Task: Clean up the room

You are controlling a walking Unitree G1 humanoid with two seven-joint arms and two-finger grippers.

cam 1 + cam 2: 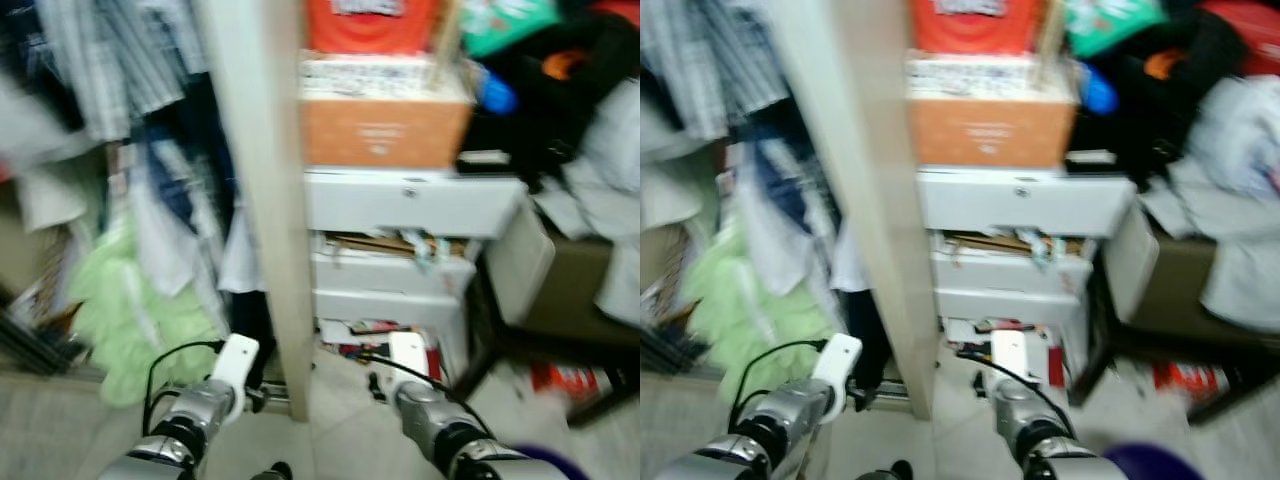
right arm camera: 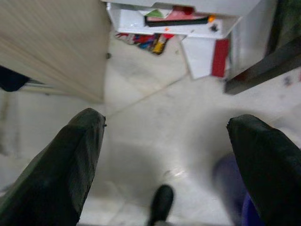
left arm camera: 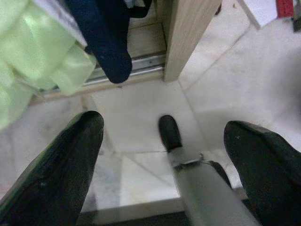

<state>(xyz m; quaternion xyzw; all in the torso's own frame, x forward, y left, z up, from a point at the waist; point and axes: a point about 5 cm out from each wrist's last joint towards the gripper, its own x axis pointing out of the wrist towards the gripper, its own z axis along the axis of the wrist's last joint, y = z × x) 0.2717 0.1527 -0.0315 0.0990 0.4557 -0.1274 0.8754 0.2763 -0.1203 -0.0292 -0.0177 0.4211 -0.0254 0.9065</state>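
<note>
Both arms are held low in front of the robot, and each wrist view shows its two black fingers spread wide with nothing between them: the left pincer over pale floor tiles by the closet track, the right pincer over bare floor near the drawers. No single thing has been picked out to tidy yet; the likeliest clutter is the scattered papers and packets on the floor under the drawer unit, and the clothes hanging and spilling out of the closet on the left. A wooden post stands straight ahead, between the two arms. The head views are blurred, which suggests the robot is moving, so the main risk is walking or reaching into the post or the chair leg on the right. A low reach could also snag the hanging green garment or push the litter further under the drawers.
</note>
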